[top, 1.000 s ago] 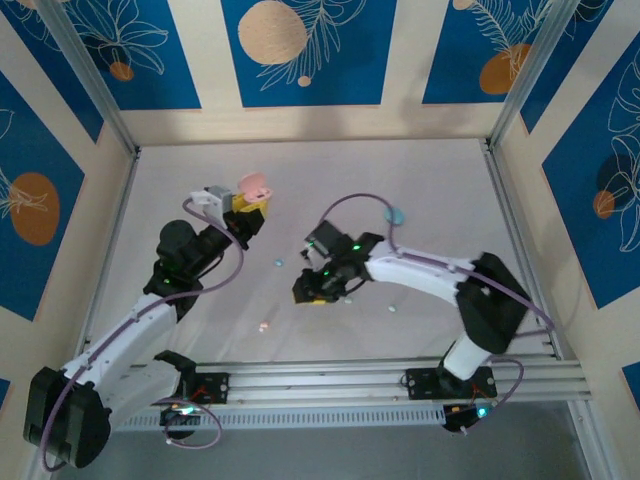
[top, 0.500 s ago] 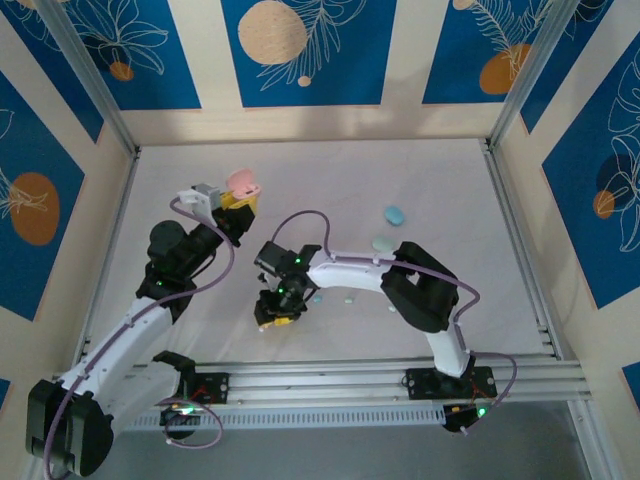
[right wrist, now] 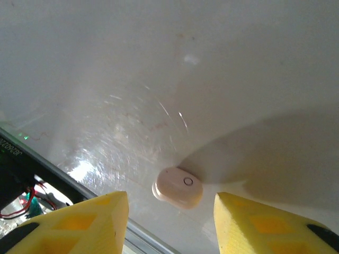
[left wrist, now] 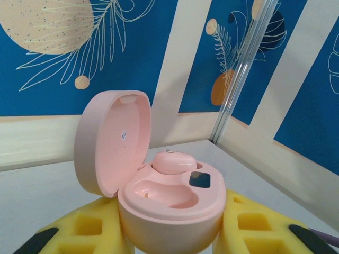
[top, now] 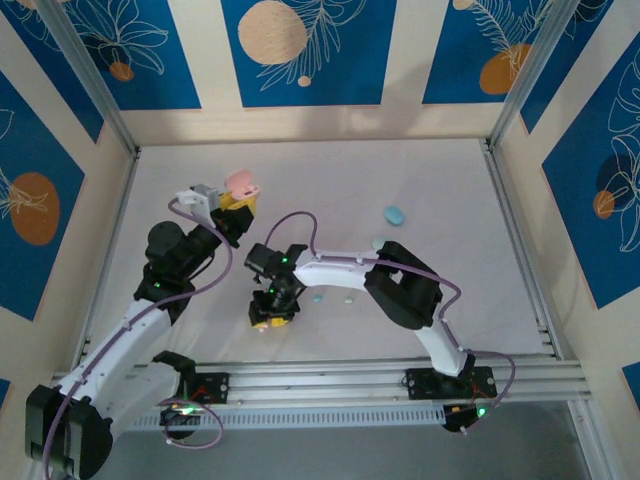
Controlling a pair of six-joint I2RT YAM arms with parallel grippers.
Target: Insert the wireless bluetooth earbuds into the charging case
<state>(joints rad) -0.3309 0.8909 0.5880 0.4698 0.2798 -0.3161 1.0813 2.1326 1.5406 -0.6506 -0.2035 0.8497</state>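
Close to you, by the rail at the near edge of the desk, your right pincer hangs low. Its yellow fingers are spread apart and grip nothing. One pink earbud lies flat on the desk just ahead of the gap between those fingers and touches neither of them. It has a tiny ring mark on top.

A little farther out, beside the right arm, two more tiny buds lie on the desk. You can see a light blue bud and a pale bud, near each other but apart.

Farther back on your left, the left pincer is clamped on the pink case, with one yellow finger on each side. The lid stands open. A second pink earbud sits in the slot next to a small dark square. The other slot is empty. A little mark inside the lid is too small to read.

Past the right arm, a mint case peeks out from behind the elbow. A light blue case lies shut on the desk just beyond it.

At the very back stand the walls, with blue panels, white leaf drawings and round peach shapes.
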